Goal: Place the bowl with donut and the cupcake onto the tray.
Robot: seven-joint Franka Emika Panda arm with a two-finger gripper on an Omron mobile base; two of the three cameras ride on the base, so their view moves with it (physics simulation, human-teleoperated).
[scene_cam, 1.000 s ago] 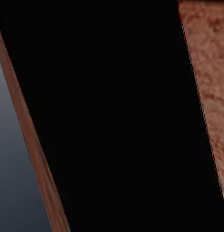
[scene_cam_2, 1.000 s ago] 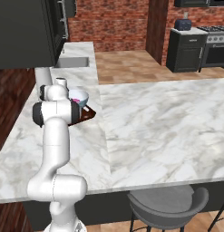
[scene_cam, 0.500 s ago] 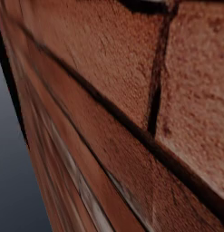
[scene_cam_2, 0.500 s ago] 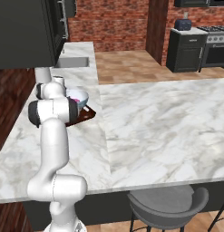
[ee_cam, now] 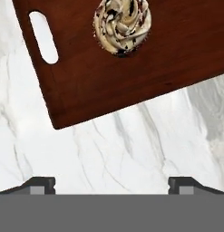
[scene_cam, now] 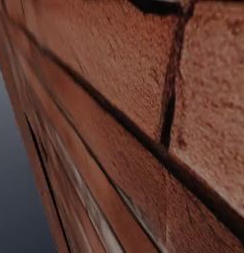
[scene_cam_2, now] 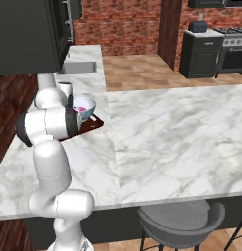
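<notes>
Resting on the dark brown tray (ee_cam: 131,68), the cupcake (ee_cam: 123,24) sits by the handle slot; the pale bowl (scene_cam_2: 84,105) stands on the same tray on the marble counter (scene_cam_2: 181,132). The end effector (ee_cam: 111,183) hangs empty, spread wide.

There was one tray (ee_cam: 131,68), with one handle slot (ee_cam: 43,36) cut at its 9 o'clock end. One cupcake (ee_cam: 123,25) sat on it, one bowl (scene_cam_2: 84,106) too, and one stool (scene_cam_2: 181,225) stood at 6 o'clock.
</notes>
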